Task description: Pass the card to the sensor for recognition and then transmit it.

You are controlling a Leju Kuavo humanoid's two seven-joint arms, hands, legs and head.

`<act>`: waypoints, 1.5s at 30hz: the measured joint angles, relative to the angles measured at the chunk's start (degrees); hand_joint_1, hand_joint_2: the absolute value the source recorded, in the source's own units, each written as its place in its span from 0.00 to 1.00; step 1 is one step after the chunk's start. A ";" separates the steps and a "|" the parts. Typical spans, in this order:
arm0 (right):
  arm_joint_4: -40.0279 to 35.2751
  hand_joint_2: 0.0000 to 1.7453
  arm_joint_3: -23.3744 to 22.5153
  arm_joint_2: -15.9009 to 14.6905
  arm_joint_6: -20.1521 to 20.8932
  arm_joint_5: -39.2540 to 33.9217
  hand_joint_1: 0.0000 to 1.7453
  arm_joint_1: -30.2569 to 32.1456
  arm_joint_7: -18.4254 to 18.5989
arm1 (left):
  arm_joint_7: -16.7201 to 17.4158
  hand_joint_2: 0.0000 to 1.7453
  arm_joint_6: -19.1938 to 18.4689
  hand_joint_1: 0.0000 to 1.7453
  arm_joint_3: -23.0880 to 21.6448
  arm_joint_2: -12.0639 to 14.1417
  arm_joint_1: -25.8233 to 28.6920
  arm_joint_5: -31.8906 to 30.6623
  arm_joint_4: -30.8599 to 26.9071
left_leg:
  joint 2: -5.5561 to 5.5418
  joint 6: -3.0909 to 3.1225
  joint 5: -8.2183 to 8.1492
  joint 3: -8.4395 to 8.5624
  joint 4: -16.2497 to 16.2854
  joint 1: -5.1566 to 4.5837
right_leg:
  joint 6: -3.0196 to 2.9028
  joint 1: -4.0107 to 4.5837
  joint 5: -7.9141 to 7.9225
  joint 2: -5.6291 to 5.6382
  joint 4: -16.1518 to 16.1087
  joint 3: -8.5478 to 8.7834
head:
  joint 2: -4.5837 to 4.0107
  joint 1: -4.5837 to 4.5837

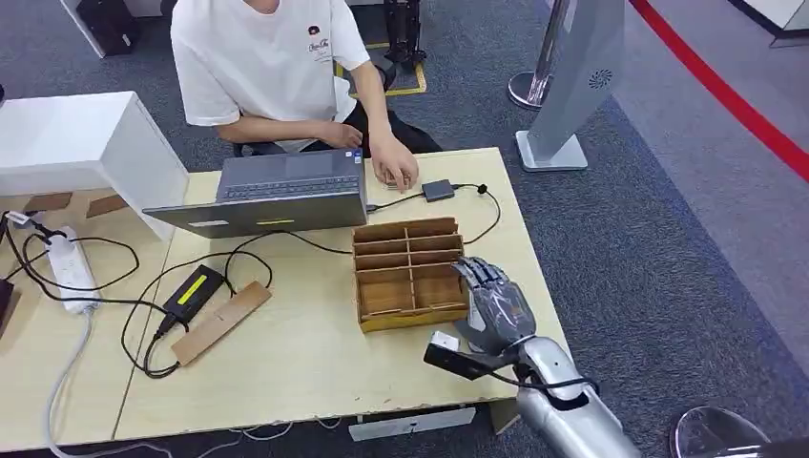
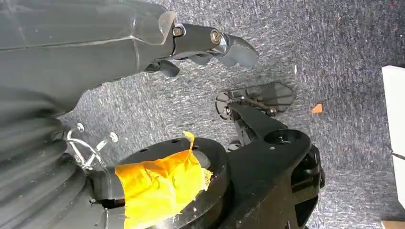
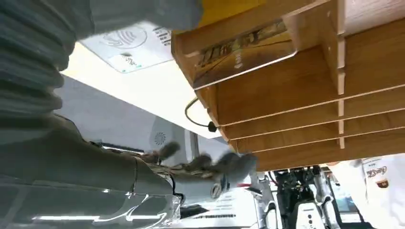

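A card with a gold-brown face stands on edge in one compartment of the wooden divider box; the box wall also appears in the right wrist view. My right hand hovers at the box's right side, fingers spread and holding nothing; those fingers look blurred in the right wrist view. A white card-like piece with a contactless mark lies by the box's near corner. The small dark adapter sits on its cable beyond the box. My left hand hangs over the carpet, empty.
A person sits behind the table with a hand resting beside the small dark adapter. A laptop stands left of the box. A power brick, a wooden strip, a power strip and cables lie on the left half.
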 joint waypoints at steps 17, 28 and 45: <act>-0.02 1.00 -0.15 0.15 0.02 -1.14 1.00 0.48 -0.55 | 0.48 1.00 0.15 0.00 -0.35 0.00 -0.01 0.50 0.00 | 0.00 0.00 0.00 0.00 0.00 0.00 | 0.00 0.00 0.00 0.00 0.00 0.00 | 0.00 -0.02; -0.07 1.00 -0.22 0.15 0.04 -1.79 1.00 0.63 -0.85 | -3.69 1.00 -1.51 0.00 -1.07 -0.04 -0.05 2.49 0.00 | 0.00 0.00 0.00 0.00 0.00 0.00 | 0.00 0.00 0.00 0.01 0.00 0.00 | 0.00 -0.02; -0.26 1.00 -0.26 0.15 -0.57 -0.70 1.00 0.33 -0.63 | -1.94 1.00 -0.55 0.00 -1.22 0.07 -0.05 1.97 0.00 | 0.00 0.00 0.00 0.00 0.00 0.00 | 0.00 0.00 0.00 0.01 0.00 0.00 | 0.00 0.00</act>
